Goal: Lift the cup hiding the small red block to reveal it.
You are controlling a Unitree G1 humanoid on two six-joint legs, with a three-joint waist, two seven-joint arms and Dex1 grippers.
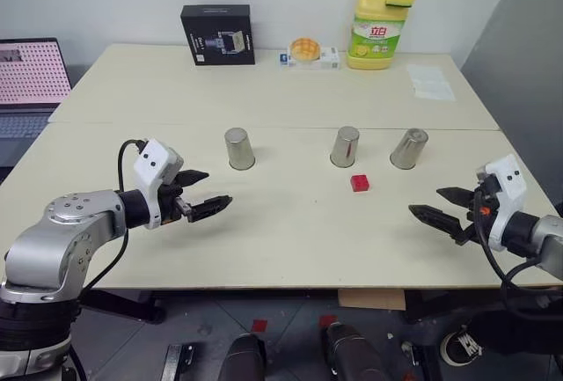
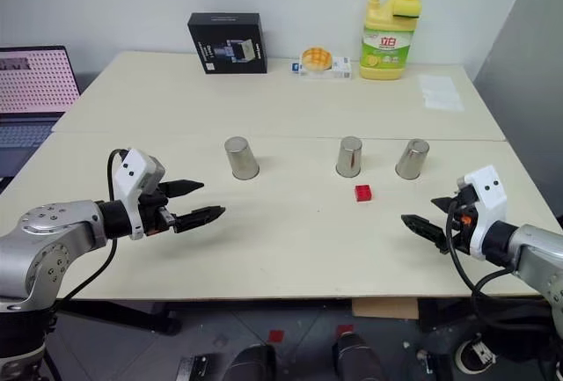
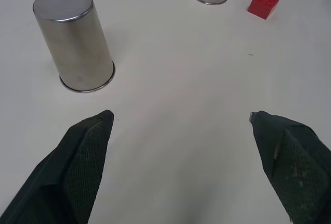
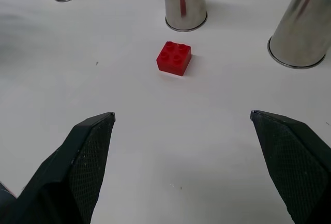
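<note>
Grippers: we held left [image 1: 205, 191] and right [image 1: 442, 204] wide open, empty.
Block [image 1: 359, 183]: uncovered, at 5 o'clock of middle cup [image 1: 345, 146].

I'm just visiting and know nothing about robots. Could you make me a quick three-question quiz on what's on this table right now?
1. How many steel cups stand upside down on the table?
2. True or false: the red block is hidden under a cup.
3. Which gripper is nearer the block: A left, B right?

Key
1. Three: left cup, middle cup, right cup.
2. False: the red block lies in the open, before the middle cup.
3. B: right gripper; left gripper sits farther off.
</note>
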